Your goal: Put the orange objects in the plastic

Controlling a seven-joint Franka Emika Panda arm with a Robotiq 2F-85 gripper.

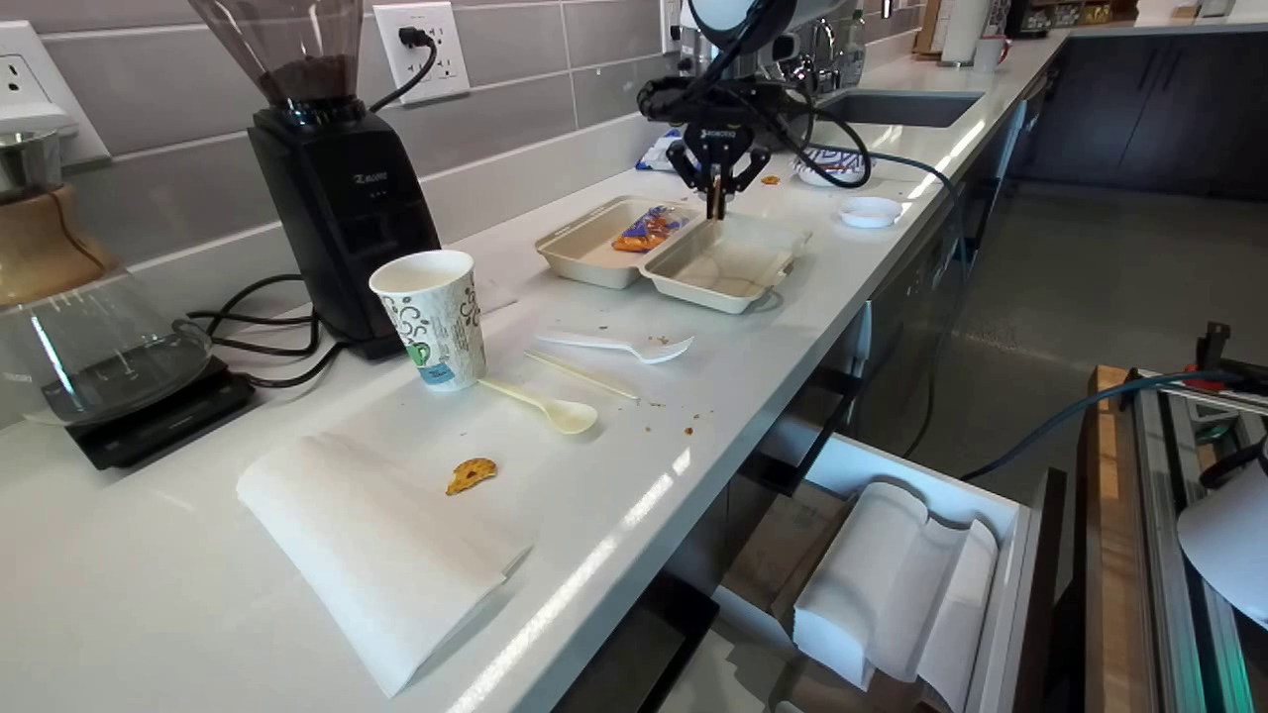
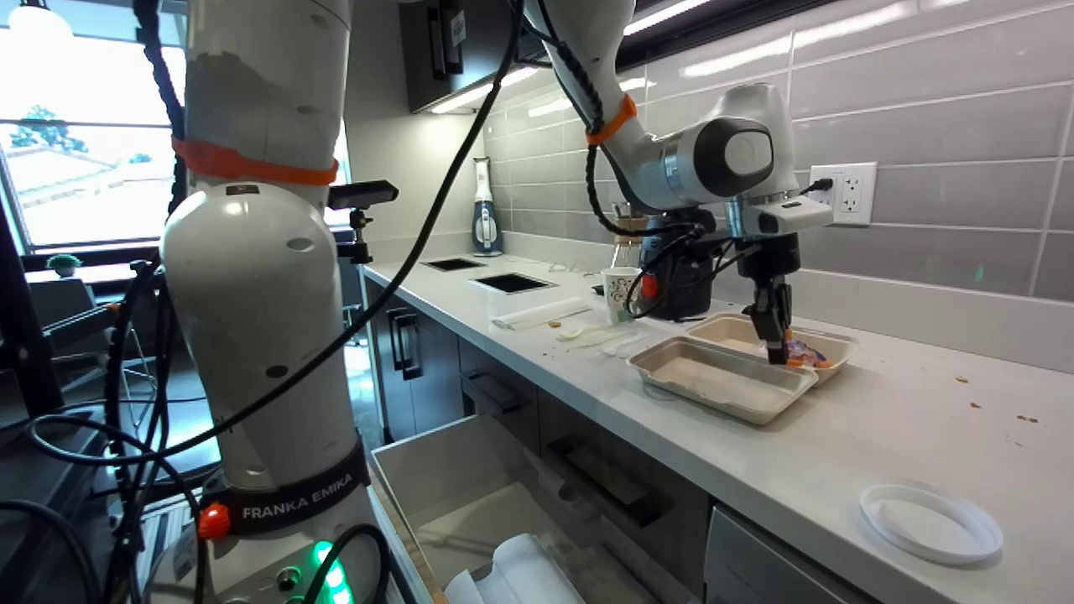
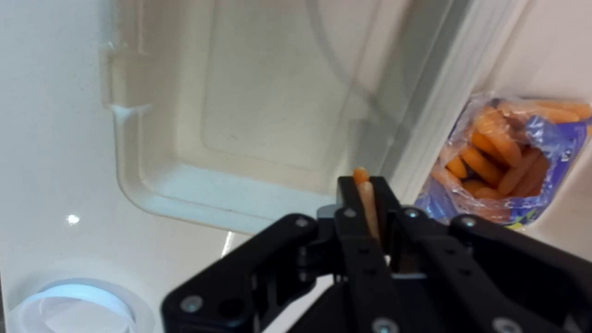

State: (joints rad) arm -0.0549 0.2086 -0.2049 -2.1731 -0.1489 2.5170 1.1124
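Note:
My gripper (image 3: 363, 185) is shut on an orange piece (image 3: 360, 174), a slim baby-carrot shape whose tip sticks out between the fingertips. A pale strip lies along it between the fingers. The plastic bag (image 3: 564, 152), clear with blue print and open, holds several more orange pieces (image 3: 495, 134). It lies in the wall-side half of the beige takeout container (image 3: 268, 92). The gripper is above the container near its middle ridge, beside the bag. In both exterior views the bag (image 1: 654, 226) (image 2: 807, 352) and the gripper (image 1: 715, 210) (image 2: 779, 356) show.
A paper cup (image 1: 436, 327), white fork (image 1: 649, 350), spoon (image 1: 565, 414) and stick (image 1: 584, 374) lie or stand on the counter. A white round lid (image 2: 931, 524) lies near the front edge. A black grinder (image 1: 347, 213) stands by the wall. A drawer (image 2: 470, 495) is open below.

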